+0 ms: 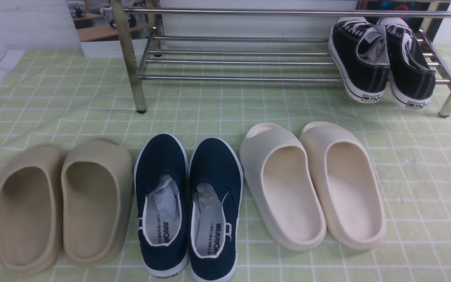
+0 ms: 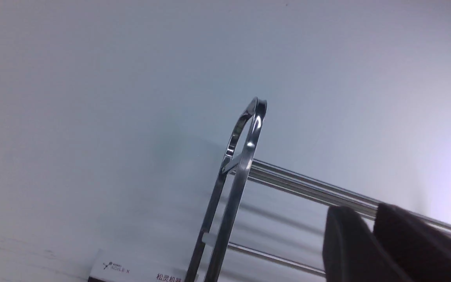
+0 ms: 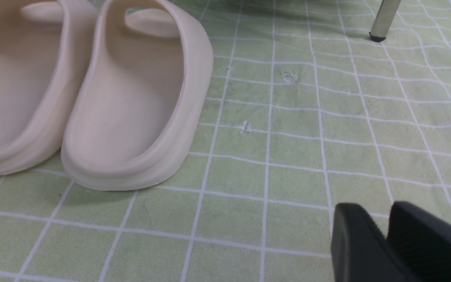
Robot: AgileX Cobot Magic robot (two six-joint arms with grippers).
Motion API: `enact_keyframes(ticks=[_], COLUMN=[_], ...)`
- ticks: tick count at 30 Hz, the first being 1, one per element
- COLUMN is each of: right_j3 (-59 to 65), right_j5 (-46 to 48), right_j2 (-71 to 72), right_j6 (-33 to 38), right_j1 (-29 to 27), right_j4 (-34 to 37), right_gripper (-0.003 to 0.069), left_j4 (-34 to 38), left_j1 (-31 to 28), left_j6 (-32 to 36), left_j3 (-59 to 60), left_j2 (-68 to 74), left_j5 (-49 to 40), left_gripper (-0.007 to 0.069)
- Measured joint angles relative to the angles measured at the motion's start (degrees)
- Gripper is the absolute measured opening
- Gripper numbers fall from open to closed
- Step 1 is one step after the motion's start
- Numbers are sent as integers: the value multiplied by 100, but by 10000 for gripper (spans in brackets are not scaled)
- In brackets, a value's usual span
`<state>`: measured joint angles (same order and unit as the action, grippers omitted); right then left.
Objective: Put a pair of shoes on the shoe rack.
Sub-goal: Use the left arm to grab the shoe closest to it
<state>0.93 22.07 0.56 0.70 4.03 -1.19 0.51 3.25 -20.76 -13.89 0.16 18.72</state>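
The navy shoes (image 1: 213, 172) sat side by side on the table (image 1: 425, 164), between beige slides (image 1: 92, 196) and cream slides (image 1: 284, 188), well short of the rack (image 1: 241, 78). Black sneakers (image 1: 362, 55) lay on the rack's right end. The left gripper (image 2: 370, 211) was empty, and it was nearly shut and still closing. The right gripper (image 3: 386, 213) stood slightly apart and empty.

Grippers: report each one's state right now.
Left gripper: jaws nearly together and closing, holding nothing.
Right gripper: holding nothing; slightly open.
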Motion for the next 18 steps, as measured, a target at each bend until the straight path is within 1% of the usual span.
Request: enact_keyframes(ticks=[1, 4, 5, 6, 7, 8, 9, 12, 13, 14, 17, 18], right_j3=[0, 0, 0, 0, 0, 0, 0, 0, 0, 0, 0, 0], right_j5=[0, 0, 0, 0, 0, 0, 0, 0, 0, 0, 0, 0], right_j2=[0, 0, 0, 0, 0, 0, 0, 0, 0, 0, 0, 0], right_j6=[0, 0, 0, 0, 0, 0, 0, 0, 0, 0, 0, 0], right_j1=[0, 0, 0, 0, 0, 0, 0, 0, 0, 0, 0, 0], right_j4=[0, 0, 0, 0, 0, 0, 0, 0, 0, 0, 0, 0], right_gripper=[170, 176, 176, 178, 180, 181, 183, 184, 184, 188, 195, 195], left_j4=[-6, -51, -51, -105, -100, -99, -51, 499, 602, 1066, 2106, 2152], left_j1=[0, 0, 0, 0, 0, 0, 0, 0, 0, 0, 0, 0], left_j6=[0, 82, 109, 172, 172, 172, 134, 119, 159, 464, 1342, 1387], left_j3=[-700, -1536, -1609, -1777, -1813, -1816, -1822, -1955, -1996, -2199, -2670, -2692], left_j2=[231, 922, 973, 1375, 1638, 1691, 2084, 3007, 3137, 3660, 4737, 4797], left_j5=[-916, -2456, -2633, -3182, -3426, -3469, -3752, -4557, -4702, -5337, -6580, -6637], left_gripper=[-13, -13, -13, -13, -13, -13, -13, -13, -13, -13, -13, -13])
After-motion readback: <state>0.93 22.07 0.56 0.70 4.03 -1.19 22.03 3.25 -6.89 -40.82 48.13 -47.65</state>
